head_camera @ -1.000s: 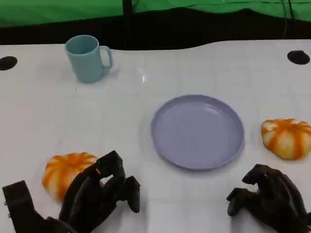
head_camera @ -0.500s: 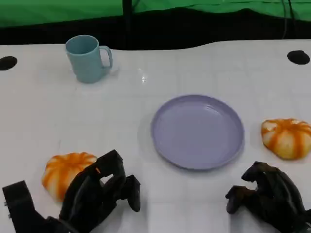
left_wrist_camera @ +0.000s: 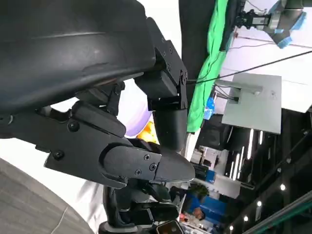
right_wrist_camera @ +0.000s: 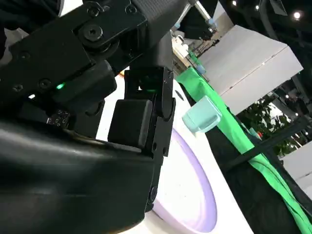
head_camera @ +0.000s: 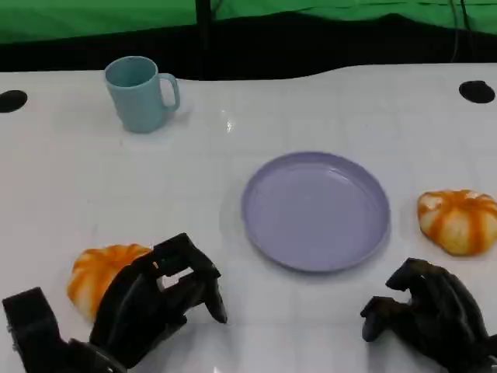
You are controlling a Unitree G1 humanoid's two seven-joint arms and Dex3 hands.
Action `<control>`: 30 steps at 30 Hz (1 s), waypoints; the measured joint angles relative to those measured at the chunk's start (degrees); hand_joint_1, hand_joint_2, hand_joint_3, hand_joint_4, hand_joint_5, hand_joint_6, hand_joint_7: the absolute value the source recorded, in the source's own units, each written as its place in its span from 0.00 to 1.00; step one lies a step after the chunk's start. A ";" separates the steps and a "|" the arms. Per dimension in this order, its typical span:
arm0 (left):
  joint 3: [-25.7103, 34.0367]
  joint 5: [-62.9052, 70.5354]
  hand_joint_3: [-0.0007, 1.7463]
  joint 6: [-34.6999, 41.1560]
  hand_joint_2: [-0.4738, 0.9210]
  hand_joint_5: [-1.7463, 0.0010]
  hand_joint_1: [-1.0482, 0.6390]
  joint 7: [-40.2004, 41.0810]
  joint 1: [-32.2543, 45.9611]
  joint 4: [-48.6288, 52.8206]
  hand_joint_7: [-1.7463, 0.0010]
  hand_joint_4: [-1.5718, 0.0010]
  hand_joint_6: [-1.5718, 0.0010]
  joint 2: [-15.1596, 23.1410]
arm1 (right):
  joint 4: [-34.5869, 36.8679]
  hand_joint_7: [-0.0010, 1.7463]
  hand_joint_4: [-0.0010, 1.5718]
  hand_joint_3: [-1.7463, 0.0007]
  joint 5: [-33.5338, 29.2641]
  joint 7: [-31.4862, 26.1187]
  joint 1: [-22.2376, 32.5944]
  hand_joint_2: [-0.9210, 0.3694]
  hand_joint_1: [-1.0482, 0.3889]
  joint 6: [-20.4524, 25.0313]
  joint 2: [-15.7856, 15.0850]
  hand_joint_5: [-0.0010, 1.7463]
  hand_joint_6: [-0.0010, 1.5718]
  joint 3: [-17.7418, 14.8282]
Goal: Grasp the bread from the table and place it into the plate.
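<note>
White table (head_camera: 78, 194): holds two orange-and-white loaves, one plate, one mug. Near bread (head_camera: 99, 273), at the near left, lies on the table just beside and partly behind the left hand (head_camera: 159, 299). Left hand: fingers still mostly curled, just starting to open, above the table next to that loaf, holding nothing; whether any finger touches the bread cannot be told. Far bread (head_camera: 460, 221), at the right edge, lies beside the plate and apart from it. Right hand (head_camera: 423, 315): fingers curled in with nothing in them, low at the near right, clear of both loaf and plate. Lilac plate (head_camera: 315, 210): centre of table, bare. Pale blue mug (head_camera: 140, 93): far left, upright, not involved. Step judged: reach and pre-grasp on the near bread; nothing lifted yet. Next move calls for bringing the left hand over the loaf, closing around its sides, then carrying it right to the plate.
</note>
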 measured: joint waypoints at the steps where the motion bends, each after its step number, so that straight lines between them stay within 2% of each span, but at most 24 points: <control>1: -0.05 0.01 0.13 0.00 1.00 0.12 0.22 0.00 0.00 -0.38 0.67 0.65 0.57 0.27 | -0.21 0.19 1.00 1.00 0.00 0.00 0.16 0.16 0.02 0.00 0.00 0.41 1.00 0.01; 3: -0.22 0.41 0.14 -0.25 1.00 0.18 0.19 0.00 -0.01 -1.58 0.73 0.69 0.60 1.14 | -0.55 0.19 1.00 1.00 -0.01 0.00 0.40 0.16 0.01 0.00 0.01 0.41 1.00 0.02; 9: -1.56 6.11 0.13 -4.30 1.00 0.31 0.19 2.42 -0.02 -4.71 0.80 0.71 0.66 4.73 | -0.87 0.20 1.00 1.00 -0.01 0.02 0.74 0.16 0.01 -0.05 0.01 0.41 1.00 0.07; 15: -3.00 12.82 0.14 -6.84 1.00 0.43 0.20 5.93 0.07 -8.29 0.86 0.70 0.71 9.07 | -1.42 0.21 1.00 1.00 -0.04 -0.20 1.03 0.17 0.01 0.09 0.04 0.42 1.00 0.20; 18: -3.54 15.07 0.12 -6.74 1.00 0.46 0.18 7.71 0.19 -11.39 0.89 0.76 0.74 11.29 | -1.98 0.21 1.00 1.00 -0.03 -0.46 1.11 0.17 0.01 0.20 0.08 0.42 1.00 0.20; 23: -4.10 15.87 0.12 -5.45 1.00 0.45 0.18 8.86 0.22 -13.84 0.90 0.77 0.74 13.81 | -2.01 0.21 1.00 1.00 -0.03 -0.47 1.16 0.16 0.01 0.20 0.08 0.42 1.00 0.21; 24: -4.27 15.87 0.09 -5.25 1.00 0.51 0.17 9.05 0.24 -13.91 0.93 0.86 0.79 13.83 | -2.01 0.21 1.00 1.00 -0.03 -0.47 1.16 0.17 0.01 0.20 0.08 0.41 1.00 0.22; 25: -4.49 17.42 0.09 -4.45 1.00 0.53 0.17 9.50 0.55 -15.13 0.94 0.89 0.81 14.51 | -2.06 0.21 1.00 1.00 -0.03 -0.47 1.16 0.17 0.01 0.24 0.12 0.41 1.00 0.26; 28: -4.55 26.33 0.07 -1.76 1.00 0.56 0.17 10.80 1.08 -22.32 0.97 0.91 0.82 21.99 | -2.16 0.20 1.00 1.00 -0.02 -0.46 1.20 0.16 0.01 0.44 0.12 0.41 1.00 0.29; 30: -4.06 29.62 0.08 -0.79 1.00 0.66 0.15 12.42 1.05 -25.66 0.99 0.91 0.83 24.85 | -2.17 0.21 1.00 1.00 -0.02 -0.47 1.21 0.17 0.01 0.45 0.09 0.41 1.00 0.26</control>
